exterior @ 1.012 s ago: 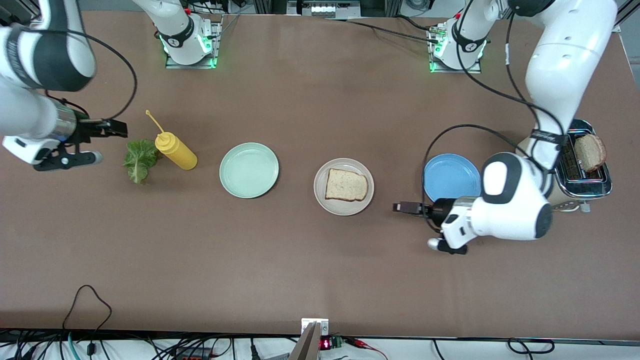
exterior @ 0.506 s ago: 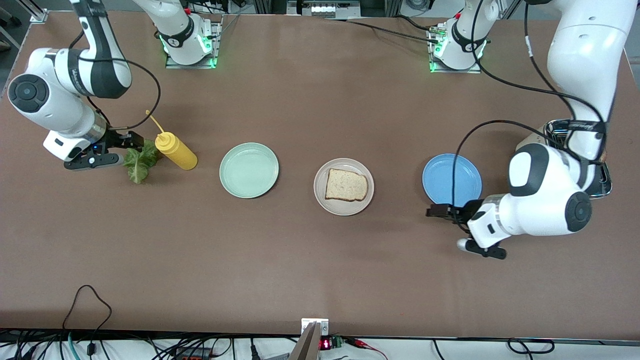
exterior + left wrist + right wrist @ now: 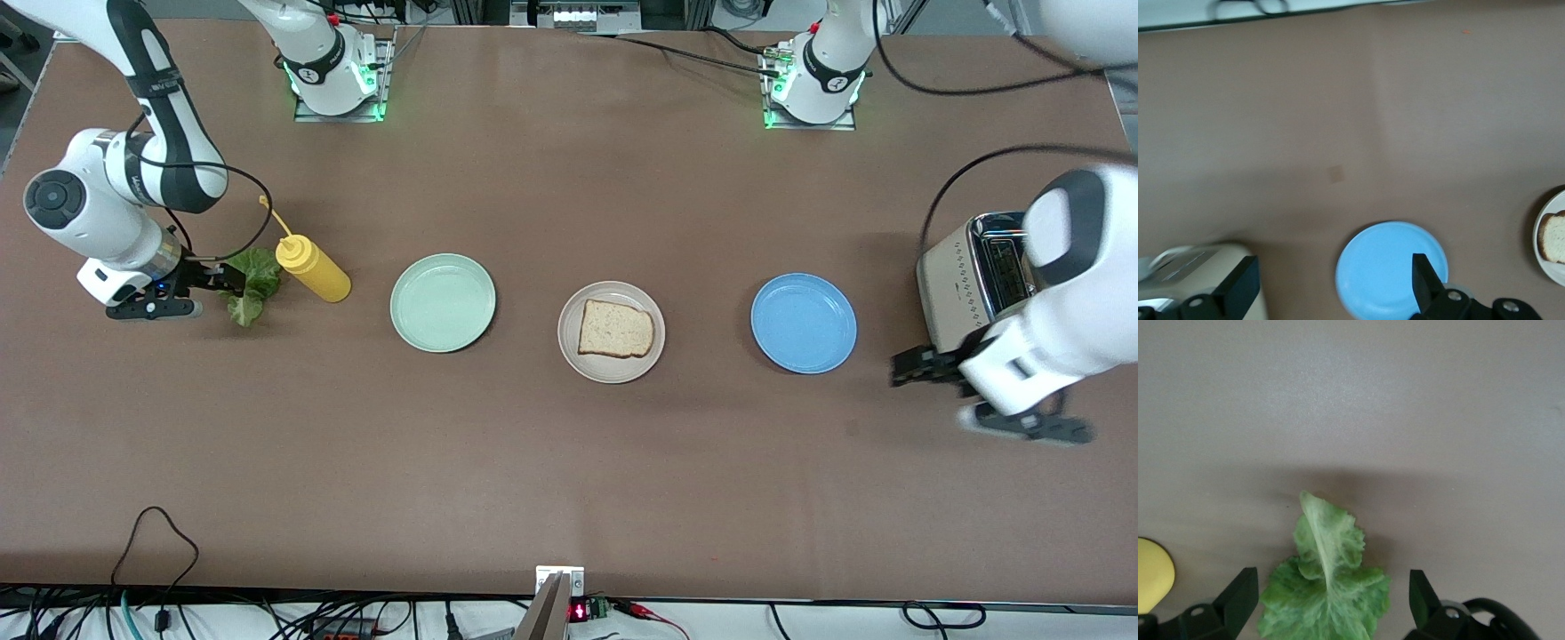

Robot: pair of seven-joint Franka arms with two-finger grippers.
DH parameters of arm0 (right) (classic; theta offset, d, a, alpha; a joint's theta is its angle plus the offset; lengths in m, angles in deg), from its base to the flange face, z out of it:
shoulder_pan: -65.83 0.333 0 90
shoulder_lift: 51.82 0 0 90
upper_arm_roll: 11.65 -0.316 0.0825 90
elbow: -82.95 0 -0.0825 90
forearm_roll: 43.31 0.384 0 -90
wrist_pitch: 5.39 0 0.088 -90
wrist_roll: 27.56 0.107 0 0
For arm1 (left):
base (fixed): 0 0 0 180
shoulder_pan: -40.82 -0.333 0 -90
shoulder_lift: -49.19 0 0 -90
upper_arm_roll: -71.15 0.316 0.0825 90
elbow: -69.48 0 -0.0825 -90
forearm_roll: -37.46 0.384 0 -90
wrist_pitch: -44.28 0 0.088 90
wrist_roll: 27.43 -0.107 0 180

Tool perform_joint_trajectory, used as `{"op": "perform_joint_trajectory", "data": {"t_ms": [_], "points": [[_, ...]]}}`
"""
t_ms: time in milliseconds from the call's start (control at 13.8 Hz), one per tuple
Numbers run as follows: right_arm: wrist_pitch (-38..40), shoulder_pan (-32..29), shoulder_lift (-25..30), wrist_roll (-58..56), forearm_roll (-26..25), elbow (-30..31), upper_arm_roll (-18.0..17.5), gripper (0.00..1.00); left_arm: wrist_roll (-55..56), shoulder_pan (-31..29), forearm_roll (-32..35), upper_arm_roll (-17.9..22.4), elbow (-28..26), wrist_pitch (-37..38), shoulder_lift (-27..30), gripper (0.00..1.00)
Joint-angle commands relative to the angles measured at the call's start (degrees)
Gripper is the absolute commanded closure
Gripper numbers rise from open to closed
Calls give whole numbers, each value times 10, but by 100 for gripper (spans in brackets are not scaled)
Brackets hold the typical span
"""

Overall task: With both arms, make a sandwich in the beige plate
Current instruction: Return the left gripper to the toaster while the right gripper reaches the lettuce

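Step in hand: collecting the lettuce leaf (image 3: 252, 283) for the sandwich.
Right gripper (image 3: 233, 281): at mid-left of the front view, low over the leaf, fingers spread wide with the leaf between them in the right wrist view, nothing gripped yet.
Lettuce leaf: flat on the table, just beside the yellow squeeze bottle (image 3: 311, 267), toward the right arm's end.
Beige plate (image 3: 573, 351): centre of the front view, between the mint-green plate (image 3: 443, 302) and the blue plate (image 3: 804, 322), one bread slice (image 3: 616, 329) lying in it.
Left gripper (image 3: 916, 367): at the right edge, beside the toaster (image 3: 965, 276), fingers apart and empty.
Next move: probably lower and pinch the leaf without tearing it, then carry it over to the bread.
Left to do: leaf and second slice, by my reading.
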Motion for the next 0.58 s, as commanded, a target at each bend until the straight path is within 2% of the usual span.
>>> {"op": "perform_joint_trajectory", "data": {"t_ms": [0, 72, 217, 361, 506], "points": [[-35, -7, -17, 0, -6, 0, -7, 0, 9, 12, -2, 33, -22, 59, 76, 0], [-51, -8, -30, 0, -6, 0, -7, 0, 25, 12, -7, 38, -21, 105, 98, 0], [-65, -12, -41, 0, -5, 0, -7, 0, 42, 13, -2, 43, -24, 136, 136, 0], [-84, -13, -60, 0, -5, -2, -7, 0, 48, 10, -9, 40, -66, 139, 172, 0], [-97, -11, -80, 0, -5, -2, -7, 0, 59, -1, -46, 41, -113, 129, 202, 0]]}}
